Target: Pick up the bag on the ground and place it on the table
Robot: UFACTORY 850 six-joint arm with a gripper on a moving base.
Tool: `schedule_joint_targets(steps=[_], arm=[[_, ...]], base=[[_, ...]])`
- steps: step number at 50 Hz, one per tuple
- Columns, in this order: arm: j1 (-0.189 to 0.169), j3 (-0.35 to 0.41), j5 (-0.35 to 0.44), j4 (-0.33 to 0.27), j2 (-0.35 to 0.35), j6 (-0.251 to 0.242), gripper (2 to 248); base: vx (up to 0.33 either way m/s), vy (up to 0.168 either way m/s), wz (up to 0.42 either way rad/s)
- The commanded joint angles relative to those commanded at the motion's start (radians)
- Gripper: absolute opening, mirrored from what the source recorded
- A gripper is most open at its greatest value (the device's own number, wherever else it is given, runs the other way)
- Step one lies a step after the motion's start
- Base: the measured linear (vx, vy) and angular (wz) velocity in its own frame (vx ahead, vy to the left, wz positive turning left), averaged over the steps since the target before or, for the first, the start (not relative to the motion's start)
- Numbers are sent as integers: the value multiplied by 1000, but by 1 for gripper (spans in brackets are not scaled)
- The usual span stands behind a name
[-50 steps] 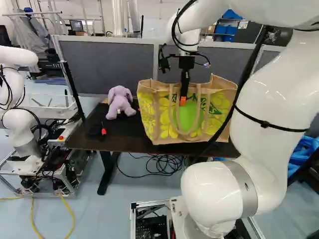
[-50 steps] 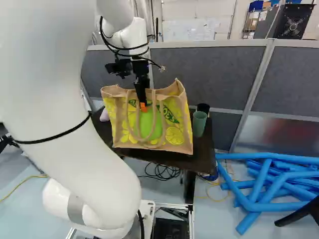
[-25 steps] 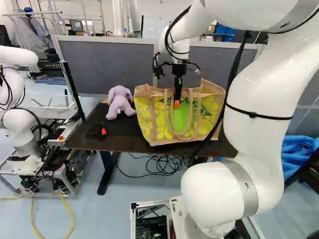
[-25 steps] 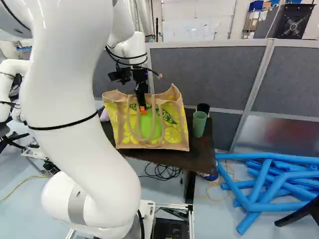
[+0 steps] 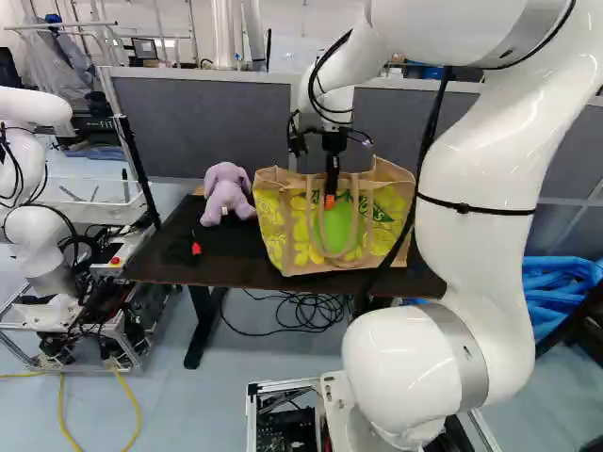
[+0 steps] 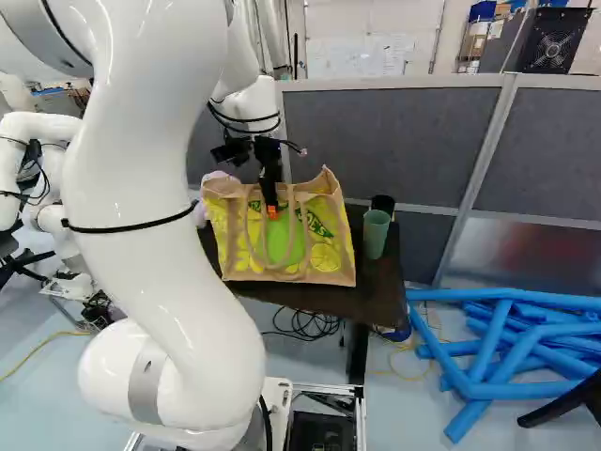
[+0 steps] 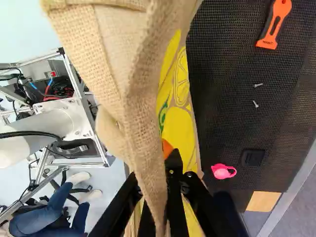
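Observation:
Orange pads mark the gripper (image 5: pixel 330 201), shut on the upper edge of a tan burlap bag with yellow and green print (image 5: pixel 283 226). In the wrist view the gripper (image 7: pixel 168 155) has the bag's tan cloth (image 7: pixel 133 94) pinched between its fingers; the cloth hides part of them. The bag hangs upright, handles looped down its front, over the dark table (image 5: pixel 170 261). Its bottom appears close to the tabletop near the front edge; whether it touches, I cannot tell.
A purple plush toy (image 5: pixel 226 193) and a red-tipped tool (image 5: pixel 196 249) lie left of the bag. A green cup (image 6: pixel 375 235) and a black cup stand to its right. Grey partitions (image 6: pixel 394 141) rise behind; blue tubes (image 6: pixel 498 352) lie at right; another robot (image 5: pixel 38 235) stands left.
Held in the gripper, the bag has moved left in the left base view and a little farther from the base. My arm has swung with it. The base and table have stayed put.

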Motion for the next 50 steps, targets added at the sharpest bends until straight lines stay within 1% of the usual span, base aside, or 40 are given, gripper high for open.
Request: schedule_joint_targets(steps=[12,13,18,19,23,24,28,29,34,35,39,40,44,45,50], arm=[[0,0,0,0,0,0,23],[0,0,0,0,0,0,49],[0,0,0,0,0,0,49],[0,0,0,0,0,0,84],[0,0,0,0,0,0,84],[0,0,0,0,0,0,118],[0,0,0,0,0,0,118],[0,0,0,0,0,0,154],[0,0,0,0,0,0,154],[0,0,0,0,0,0,190],[0,0,0,0,0,0,190],[0,0,0,0,0,0,227],[0,0,0,0,0,0,227],[0,0,0,0,0,0,247],[0,0,0,0,0,0,247]], base=[[0,0,0],[0,0,0],[0,0,0],[0,0,0],[0,0,0],[0,0,0],[0,0,0],[0,0,0],[0,0,0],[0,0,0],[0,0,0],[0,0,0],[0,0,0],[0,0,0],[0,0,0]])
